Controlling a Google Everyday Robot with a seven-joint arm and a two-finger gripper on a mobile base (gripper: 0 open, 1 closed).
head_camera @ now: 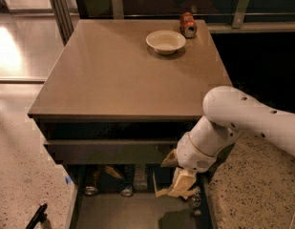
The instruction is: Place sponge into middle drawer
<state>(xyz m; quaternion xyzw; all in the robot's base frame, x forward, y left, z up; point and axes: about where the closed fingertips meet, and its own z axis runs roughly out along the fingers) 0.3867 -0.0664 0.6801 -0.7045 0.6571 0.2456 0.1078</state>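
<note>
Camera view looks down on a counter (113, 75) with a white bowl (165, 41) toward its 1 o'clock corner and a red can (187, 25) just beside the bowl at 1 o'clock. Below the counter's front edge, a grey drawer front (109, 151) juts out slightly. Under it the middle drawer (123, 216) stands open, its grey floor showing between dark walls. The white arm (252, 120) comes in from 3 o'clock and bends down, so the gripper (181, 185) hangs over the drawer's 2 o'clock part. Its grip cannot be told, and the sponge cannot be picked out from the pale tan shapes there. Small cans (92, 189) sit along the drawer's back.
</note>
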